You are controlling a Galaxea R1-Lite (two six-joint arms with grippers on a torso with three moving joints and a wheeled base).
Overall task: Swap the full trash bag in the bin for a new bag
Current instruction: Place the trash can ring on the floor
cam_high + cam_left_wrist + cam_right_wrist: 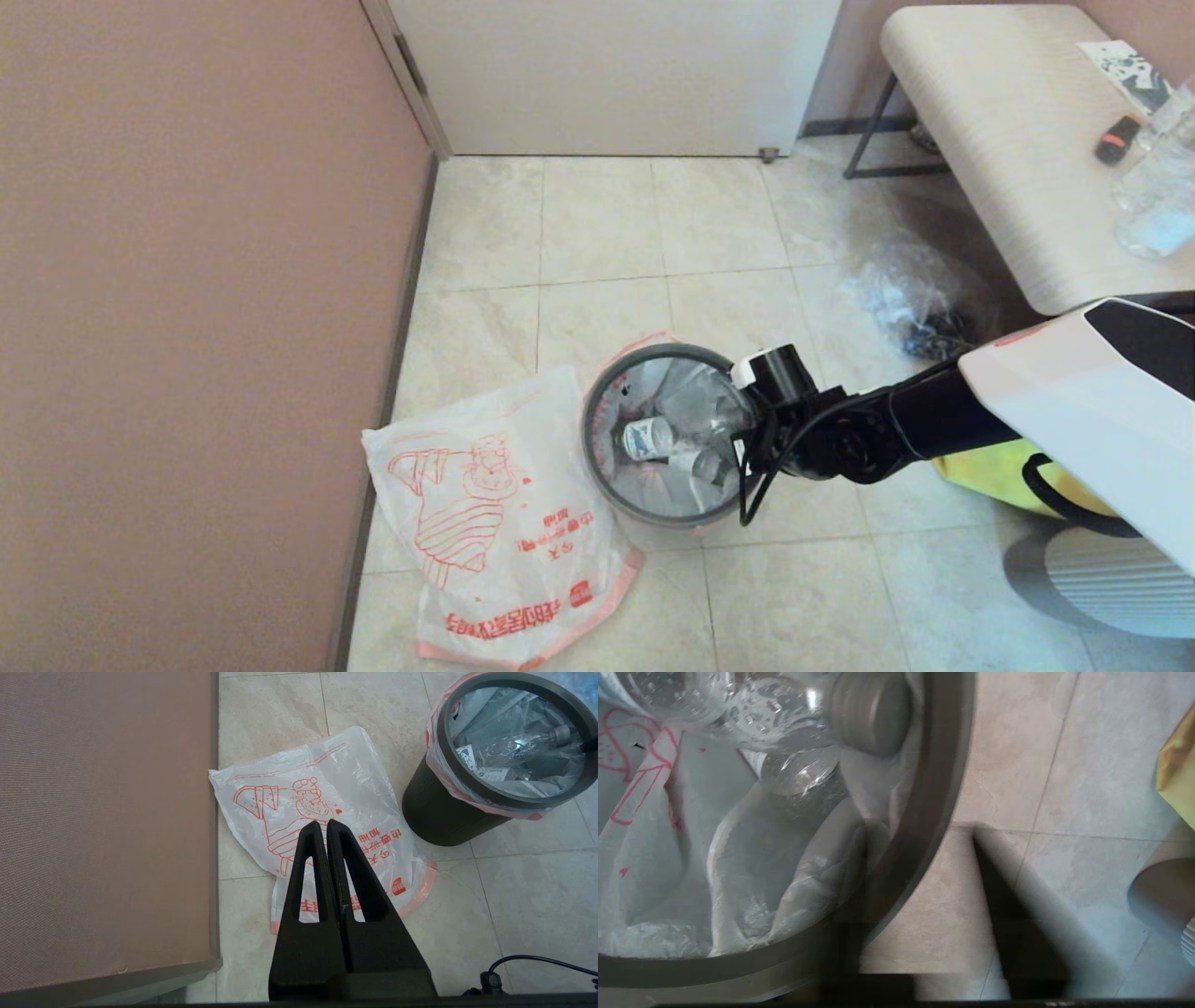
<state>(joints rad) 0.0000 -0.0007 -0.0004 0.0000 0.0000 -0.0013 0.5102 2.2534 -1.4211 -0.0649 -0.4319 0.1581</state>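
The bin (609, 493) is a small black bucket on the tiled floor, topped by a grey hoop rim (590, 420). The full trash bag (686, 411) lines it, with clear bottles (649, 437) inside and pink edges folded over the rim. My right gripper (747, 439) is open at the bin's right edge. It straddles the hoop (938, 788), one finger inside against the bag (752, 858), the other outside. The new bag (495, 523) lies flat on the floor to the bin's left. Above the new bag (289, 793), my left gripper (323, 823) hangs shut and empty.
A pink wall (187, 327) runs along the left and a white door (616, 75) closes the back. A padded bench (1008, 140) stands at the right. A crumpled clear plastic bag (910, 294) and a yellow tote (990, 471) lie on the floor.
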